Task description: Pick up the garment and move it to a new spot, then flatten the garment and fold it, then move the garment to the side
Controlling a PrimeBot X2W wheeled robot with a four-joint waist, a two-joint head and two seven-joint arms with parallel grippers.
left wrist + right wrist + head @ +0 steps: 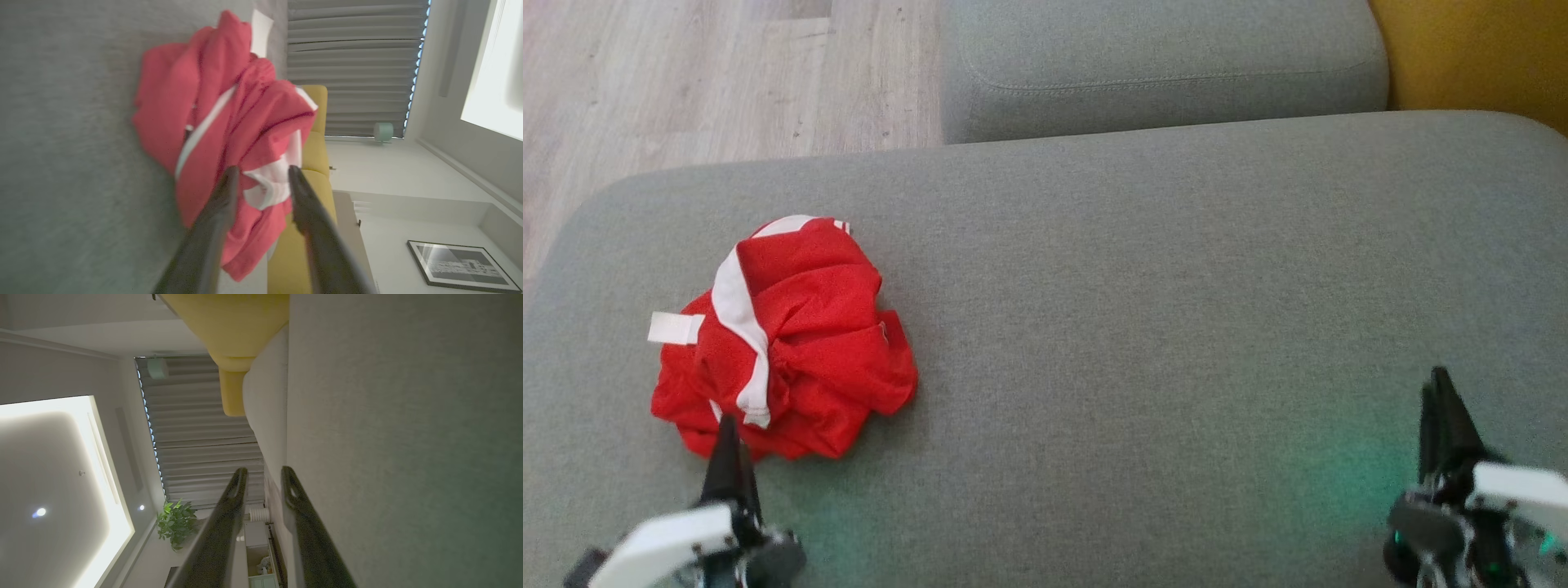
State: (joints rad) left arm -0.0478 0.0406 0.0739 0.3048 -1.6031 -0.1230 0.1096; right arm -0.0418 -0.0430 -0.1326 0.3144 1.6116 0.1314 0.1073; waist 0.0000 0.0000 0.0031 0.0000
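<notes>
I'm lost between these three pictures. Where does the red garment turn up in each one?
Head view: the red garment lies crumpled at lower left on the grey cushion.
Left wrist view: it sits in the centre, just past the left fingers, with the cushion to its left.
Right wrist view: this camera looks along the cushion toward the curtains.
Shared landmark: the yellow seat.
</notes>
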